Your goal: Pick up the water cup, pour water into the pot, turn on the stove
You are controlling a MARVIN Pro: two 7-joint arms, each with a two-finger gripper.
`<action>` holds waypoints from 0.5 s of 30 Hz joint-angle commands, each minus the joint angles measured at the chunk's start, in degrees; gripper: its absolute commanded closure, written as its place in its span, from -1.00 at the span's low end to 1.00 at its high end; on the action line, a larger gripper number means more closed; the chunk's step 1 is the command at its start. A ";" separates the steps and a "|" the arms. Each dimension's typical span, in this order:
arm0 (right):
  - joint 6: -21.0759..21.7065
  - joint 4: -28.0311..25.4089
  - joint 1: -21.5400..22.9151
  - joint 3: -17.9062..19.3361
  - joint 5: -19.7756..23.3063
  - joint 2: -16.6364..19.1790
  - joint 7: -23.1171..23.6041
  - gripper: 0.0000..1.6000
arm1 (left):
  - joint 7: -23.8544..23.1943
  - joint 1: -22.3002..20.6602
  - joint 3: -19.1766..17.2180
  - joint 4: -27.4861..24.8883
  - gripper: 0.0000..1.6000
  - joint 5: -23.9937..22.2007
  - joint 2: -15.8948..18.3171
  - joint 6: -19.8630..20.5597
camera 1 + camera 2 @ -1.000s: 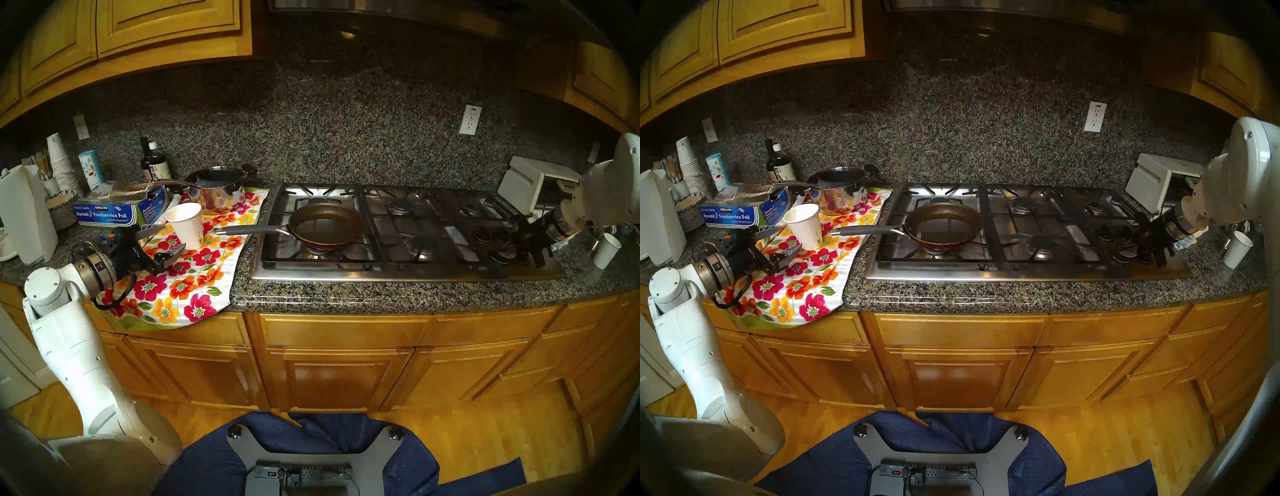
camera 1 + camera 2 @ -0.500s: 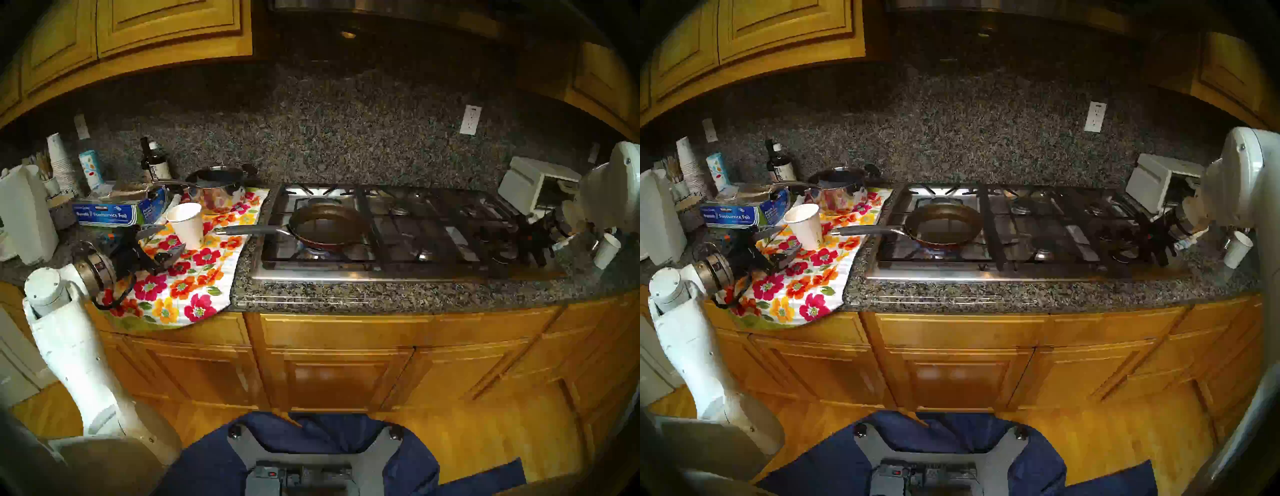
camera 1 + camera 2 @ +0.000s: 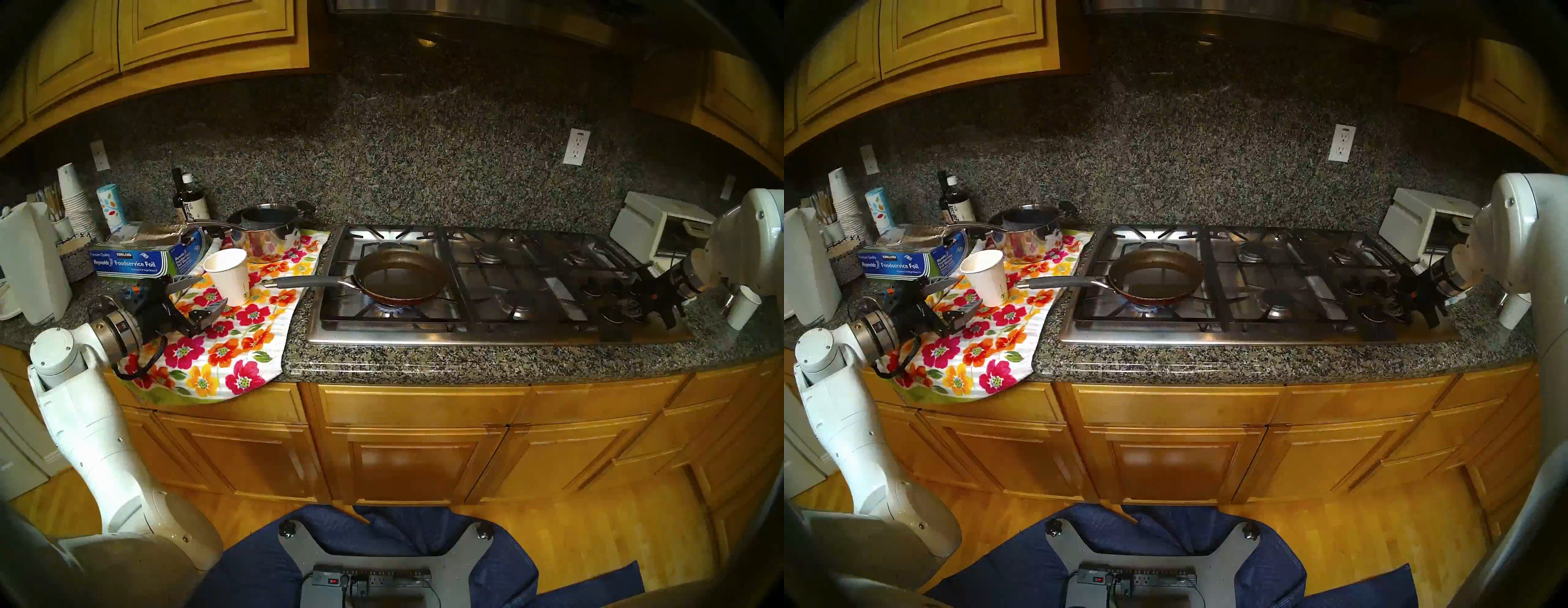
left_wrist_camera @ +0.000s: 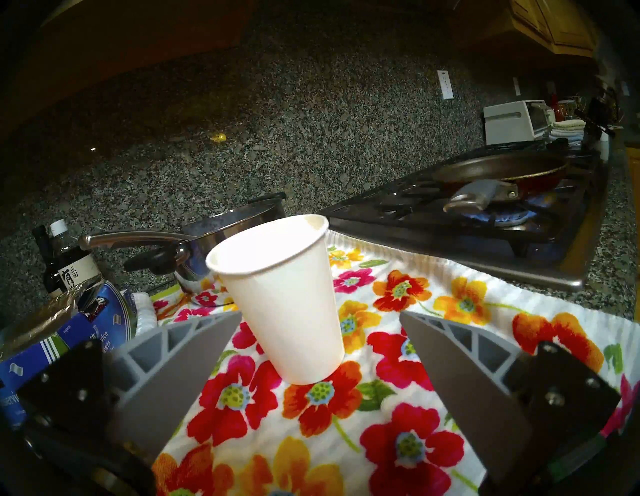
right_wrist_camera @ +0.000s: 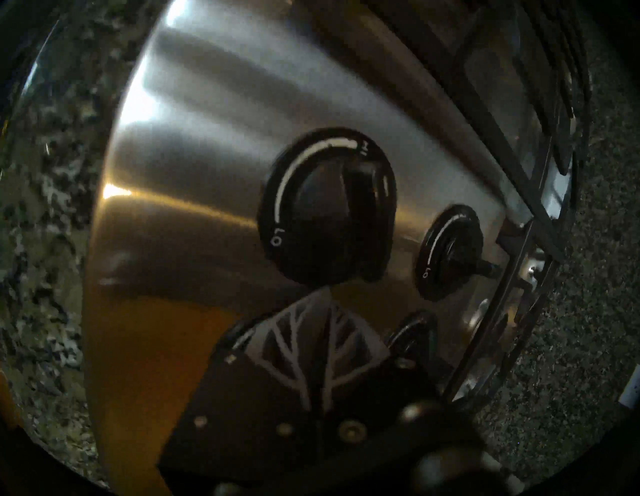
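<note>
Blue flame (image 3: 388,306) now burns under the frying pan, where a second ago the burner was dark, and the right arm has drawn a little back toward the counter's right end. Nearest on the left, the left gripper (image 3: 203,296) hovers over the flowered cloth (image 3: 220,352), its fingers (image 4: 180,367) spread wide with nothing between them. Just past their tips the white paper cup (image 4: 282,294) stands upright on the cloth, untouched. Farther right, the frying pan (image 3: 403,278) sits on the front left grate of the stove (image 3: 466,335), its grey handle reaching out over the cloth. Behind the cup stands a steel saucepan (image 3: 265,233). At the stove's right end the right gripper (image 5: 320,332) has its fingers pressed together just short of a black knob (image 5: 329,207), not gripping it.
</note>
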 commanded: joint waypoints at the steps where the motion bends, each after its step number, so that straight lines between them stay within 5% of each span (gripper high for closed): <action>1: 4.47 2.41 0.96 -4.34 -0.46 2.83 2.26 0.93 | 0.12 -1.57 -0.13 -1.21 -1.00 -1.11 0.50 0.05; 2: 4.10 2.47 1.58 -4.64 -0.36 2.86 2.69 0.29 | 0.12 -1.57 -0.13 -1.21 -1.00 -1.10 0.50 0.04; 3: 3.87 2.59 2.08 -4.86 -0.34 2.90 2.88 0.05 | 0.12 -1.57 -0.13 -1.20 -1.00 -1.09 0.51 0.04; 4: 3.40 2.86 3.21 -5.67 -0.41 2.84 3.53 -0.69 | 0.12 -1.56 -0.12 -1.20 -1.00 -1.06 0.51 0.04; 5: 3.40 2.86 3.21 -5.67 -0.41 2.84 3.53 -0.69 | 0.12 -1.56 -0.12 -1.20 -1.00 -1.06 0.51 0.04; 6: 3.05 3.02 3.83 -5.93 -0.34 2.92 3.77 -1.00 | 0.12 -1.55 -0.11 -1.19 -1.00 -1.04 0.51 0.03; 15: 1.80 5.85 8.01 -8.84 0.35 3.17 6.26 -1.00 | 0.12 -1.52 -0.08 -1.16 -1.00 -0.93 0.52 0.01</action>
